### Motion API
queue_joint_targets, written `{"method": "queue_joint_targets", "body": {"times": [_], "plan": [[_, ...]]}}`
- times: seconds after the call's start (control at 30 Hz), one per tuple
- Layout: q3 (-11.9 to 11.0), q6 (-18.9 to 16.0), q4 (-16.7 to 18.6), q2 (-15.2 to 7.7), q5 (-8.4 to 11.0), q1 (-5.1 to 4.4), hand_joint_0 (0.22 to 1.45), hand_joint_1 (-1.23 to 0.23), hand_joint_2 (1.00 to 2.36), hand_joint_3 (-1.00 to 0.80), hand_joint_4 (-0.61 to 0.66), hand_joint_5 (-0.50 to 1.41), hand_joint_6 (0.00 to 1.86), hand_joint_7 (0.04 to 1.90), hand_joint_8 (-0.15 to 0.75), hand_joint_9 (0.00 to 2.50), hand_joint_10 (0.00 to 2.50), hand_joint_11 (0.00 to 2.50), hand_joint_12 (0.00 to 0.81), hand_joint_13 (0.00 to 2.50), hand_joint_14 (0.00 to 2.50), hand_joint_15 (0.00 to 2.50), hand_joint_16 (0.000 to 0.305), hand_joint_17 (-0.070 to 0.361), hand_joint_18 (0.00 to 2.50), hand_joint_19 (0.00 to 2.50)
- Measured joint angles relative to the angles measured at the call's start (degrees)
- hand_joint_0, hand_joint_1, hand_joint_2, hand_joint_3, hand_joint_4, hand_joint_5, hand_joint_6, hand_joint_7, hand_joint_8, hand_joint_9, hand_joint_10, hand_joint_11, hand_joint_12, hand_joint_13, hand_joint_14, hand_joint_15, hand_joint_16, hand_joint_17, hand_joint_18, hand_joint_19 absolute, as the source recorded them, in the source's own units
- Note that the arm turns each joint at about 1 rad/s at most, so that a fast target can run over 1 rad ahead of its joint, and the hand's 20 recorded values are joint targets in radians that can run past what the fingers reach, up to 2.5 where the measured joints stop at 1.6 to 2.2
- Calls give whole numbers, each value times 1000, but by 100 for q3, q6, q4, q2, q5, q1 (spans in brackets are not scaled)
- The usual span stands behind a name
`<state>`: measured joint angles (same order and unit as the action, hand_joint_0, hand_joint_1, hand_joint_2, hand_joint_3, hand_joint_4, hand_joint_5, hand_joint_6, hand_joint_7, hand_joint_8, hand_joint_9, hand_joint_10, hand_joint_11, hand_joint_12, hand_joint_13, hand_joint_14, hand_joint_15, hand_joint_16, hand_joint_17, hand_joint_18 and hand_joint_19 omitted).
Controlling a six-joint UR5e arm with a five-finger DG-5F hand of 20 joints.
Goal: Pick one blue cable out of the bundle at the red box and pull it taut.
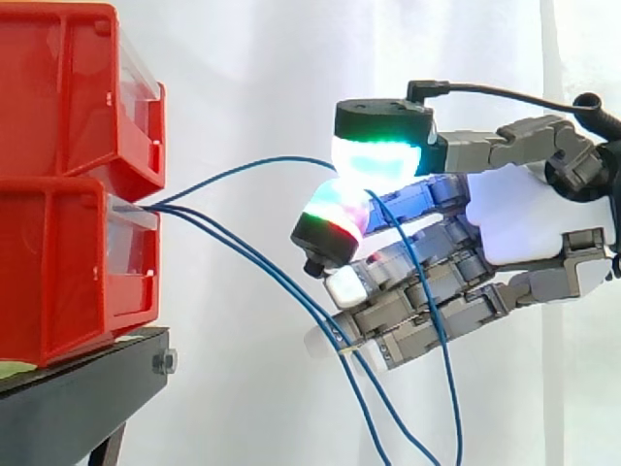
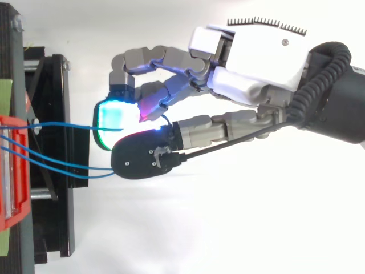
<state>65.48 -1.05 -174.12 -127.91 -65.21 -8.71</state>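
Blue cable (image 1: 243,167) partly hidden within hand (image 1: 524,221)

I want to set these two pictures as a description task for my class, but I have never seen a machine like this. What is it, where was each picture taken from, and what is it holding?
The grey and white thing is a robot hand with fingers and a thumb, and it comes in from the right. The glowing pads are its own fingertips, not lamps. One picture is taken from beside the work, the other from above it. At the left, two red bins are stacked on a black stand in front of a white curtain. Thin blue cables come out of the lower bin. The hand pinches one cable between two pads. That cable arcs up from the bin and is not yet taut. The other cables hang loose.
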Motion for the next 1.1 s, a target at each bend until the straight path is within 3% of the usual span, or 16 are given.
{"method": "queue_joint_targets", "body": {"times": [0.47,0.8,1.1], "plan": [[2,0,25,1,0,0,538,-619,1005,-432,190,-75,574,1345,365,880,18,519,397,463,10,215,61,138,404,349],[2,0,27,2,0,1,599,-585,1016,-258,185,-71,565,1372,355,890,16,524,386,462,9,215,59,133,395,357],[0,0,27,1,0,1,605,-559,1015,-272,207,-67,559,1371,355,896,18,522,385,466,8,214,59,132,395,357]]}}
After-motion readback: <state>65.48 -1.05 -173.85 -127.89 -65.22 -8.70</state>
